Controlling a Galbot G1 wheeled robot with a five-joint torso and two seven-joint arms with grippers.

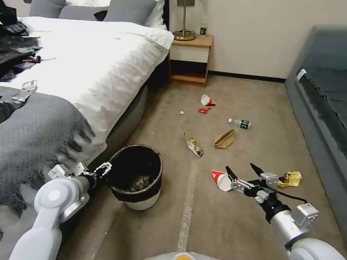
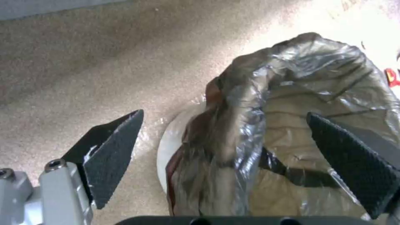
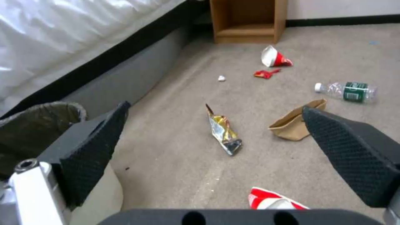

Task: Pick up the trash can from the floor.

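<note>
Currently the trash can (image 1: 139,180) stands upright on the floor (image 1: 253,216) at lower left-centre of the head view, close beside the bed (image 1: 90,72), black liner folded over its rim. Left gripper (image 1: 105,169) is at the can's left rim, fingers spread; in the left wrist view one pad (image 2: 112,156) sits outside the wall and the other (image 2: 354,162) over the liner inside, rim between them, not pinched yet. Right gripper (image 1: 242,171) hovers at lower right of the head view, fingers wide apart, holding nothing, well clear of the red-and-white paper cup (image 1: 221,180) on the floor. Tape strip (image 1: 186,213) runs up the carpet between the two arms. Foil wrapper (image 1: 193,145), brown paper bag (image 1: 224,139) and plastic bottle (image 1: 240,124) lie mid-frame.
</note>
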